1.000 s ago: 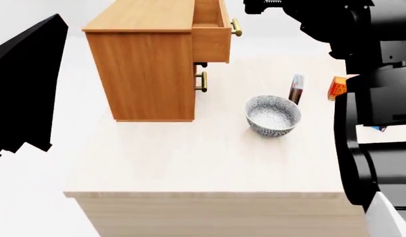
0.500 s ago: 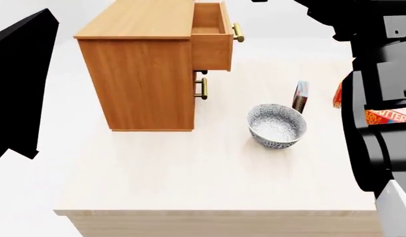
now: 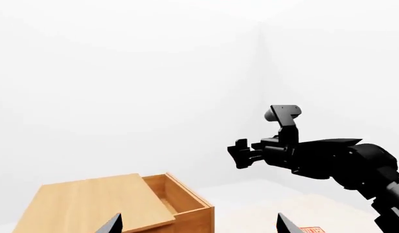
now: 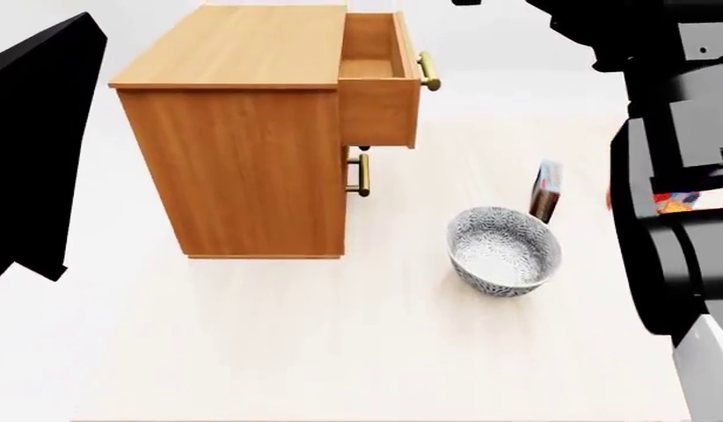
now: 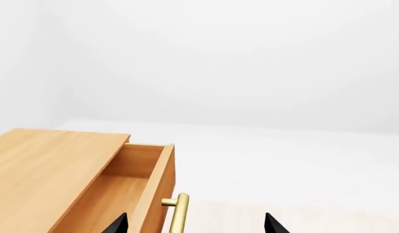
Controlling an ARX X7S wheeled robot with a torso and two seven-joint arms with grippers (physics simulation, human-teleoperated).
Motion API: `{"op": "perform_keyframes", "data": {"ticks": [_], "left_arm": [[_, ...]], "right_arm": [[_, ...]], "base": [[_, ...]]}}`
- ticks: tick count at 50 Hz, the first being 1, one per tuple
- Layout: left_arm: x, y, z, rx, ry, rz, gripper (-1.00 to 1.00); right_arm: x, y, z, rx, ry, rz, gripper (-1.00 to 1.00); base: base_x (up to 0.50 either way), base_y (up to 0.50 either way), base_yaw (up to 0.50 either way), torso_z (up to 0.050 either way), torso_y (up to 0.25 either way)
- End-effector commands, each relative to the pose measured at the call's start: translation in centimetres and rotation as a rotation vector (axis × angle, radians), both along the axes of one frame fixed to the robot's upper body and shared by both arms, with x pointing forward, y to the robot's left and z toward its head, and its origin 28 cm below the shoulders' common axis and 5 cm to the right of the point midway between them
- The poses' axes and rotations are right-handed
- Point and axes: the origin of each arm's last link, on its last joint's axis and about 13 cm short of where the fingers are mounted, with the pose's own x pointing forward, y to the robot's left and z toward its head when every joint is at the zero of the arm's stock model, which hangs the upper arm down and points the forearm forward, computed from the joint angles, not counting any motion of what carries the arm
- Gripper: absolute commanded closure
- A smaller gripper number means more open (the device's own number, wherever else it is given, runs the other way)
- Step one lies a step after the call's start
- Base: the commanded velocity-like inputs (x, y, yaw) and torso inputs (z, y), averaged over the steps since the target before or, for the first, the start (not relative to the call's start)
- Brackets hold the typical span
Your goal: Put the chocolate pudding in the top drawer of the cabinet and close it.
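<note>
The chocolate pudding (image 4: pixel 546 191) stands on edge on the table, just behind a patterned bowl and right of the cabinet (image 4: pixel 250 149). The top drawer (image 4: pixel 377 79) is pulled open, with its brass handle (image 4: pixel 428 70) facing right; its inside looks empty in the right wrist view (image 5: pixel 122 187). My right gripper (image 5: pixel 196 225) is open and empty, high above the drawer's handle (image 5: pixel 178 211). My left gripper (image 3: pixel 199 228) is open and empty, raised above the cabinet (image 3: pixel 89 204). The left wrist view shows the right arm (image 3: pixel 316 160) in the air.
A grey patterned bowl (image 4: pixel 504 251) sits between the cabinet and my right arm (image 4: pixel 678 176). A red-orange butter box (image 4: pixel 678 200) shows partly behind that arm, and its corner shows in the left wrist view (image 3: pixel 309 229). The lower drawer (image 4: pixel 361 174) is shut. My left arm (image 4: pixel 33 149) fills the left edge.
The head view has shifted: cabinet, bowl and pudding now sit lower and larger in frame. The butter box is more hidden behind my right arm. Nothing on the table has moved.
</note>
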Motion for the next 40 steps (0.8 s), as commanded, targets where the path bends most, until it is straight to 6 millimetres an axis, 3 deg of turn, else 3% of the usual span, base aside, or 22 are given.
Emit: {"op": "perform_keyframes", "data": {"ticks": [1, 40], "left_arm": [[-0.1, 0.1, 0.7, 0.016, 0.002, 0.008, -1.0], [1.2, 0.4, 0.8, 0.043, -0.008, 0.013, -1.0]], "right_arm": [[0.5, -0.2, -0.3, 0.003, 0.01, -0.01, -1.0], [0.8, 0.2, -1.2, -0.028, 0.024, -0.002, -1.0]], "base": [[0.2, 0.0, 0.0, 0.0, 0.0], [0.2, 0.0, 0.0, 0.0, 0.0]]}}
